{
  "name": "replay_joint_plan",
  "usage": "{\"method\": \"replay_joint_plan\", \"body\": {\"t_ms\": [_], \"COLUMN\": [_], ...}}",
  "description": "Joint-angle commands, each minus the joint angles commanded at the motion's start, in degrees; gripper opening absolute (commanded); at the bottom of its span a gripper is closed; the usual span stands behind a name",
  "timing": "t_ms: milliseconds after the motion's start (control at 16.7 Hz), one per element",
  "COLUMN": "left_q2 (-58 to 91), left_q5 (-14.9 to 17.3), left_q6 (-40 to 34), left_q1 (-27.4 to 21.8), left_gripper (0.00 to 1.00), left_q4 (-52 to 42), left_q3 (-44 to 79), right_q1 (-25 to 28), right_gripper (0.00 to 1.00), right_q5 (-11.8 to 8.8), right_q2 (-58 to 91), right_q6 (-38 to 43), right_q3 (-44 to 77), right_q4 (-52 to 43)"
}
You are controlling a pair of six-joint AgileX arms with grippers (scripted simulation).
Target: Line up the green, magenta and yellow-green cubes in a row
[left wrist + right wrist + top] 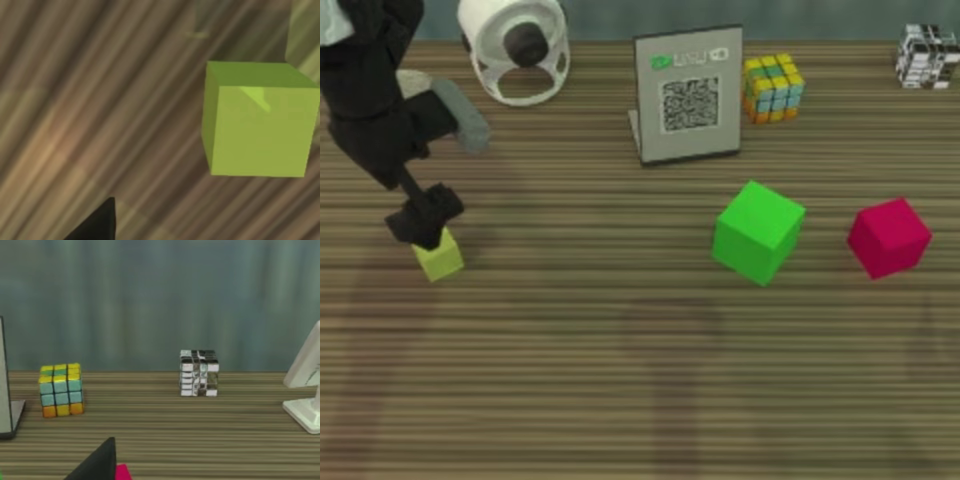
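The small yellow-green cube (442,260) sits on the table at the left. My left gripper (424,226) hangs open just over its far-left edge. The left wrist view shows this cube (257,122) on the wood, apart from my one visible fingertip (102,222). The large green cube (758,232) stands right of centre. To its right, with a gap between them, is the magenta cube (888,237). My right arm is out of the top view. Its wrist view shows one dark fingertip (102,462) with a corner of the magenta cube (123,473) beside it, and nothing is held.
A QR-code sign (687,95) stands at the back centre, with a multicoloured puzzle cube (773,88) to its right. A mirrored puzzle cube (927,55) sits at the back right. A white roll holder (515,45) is at the back left, near my left arm.
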Motion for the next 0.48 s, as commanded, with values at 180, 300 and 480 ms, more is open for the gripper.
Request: {"method": "replay_joint_plan", "body": {"t_ms": [180, 300, 480], "left_q2": [0.2, 1.5, 4.4], "left_q5": [0.0, 0.0, 0.0], "left_q6": [0.0, 0.1, 0.1], "left_q1": [0.2, 0.1, 0.1], "left_gripper": [1.0, 1.0, 1.0], "left_q4": [1.1, 4.4, 12.3], "left_q3": [-0.9, -3.0, -7.3], "right_q1": [0.0, 0.0, 0.0], "right_gripper": [1.0, 1.0, 1.0], "right_q5": [0.0, 0.0, 0.0], "right_q2": [0.0, 0.0, 0.0], "right_q6": [0.0, 0.0, 0.0], "right_q3": [0.0, 0.0, 0.0], "right_q4": [0.0, 0.0, 0.0]}}
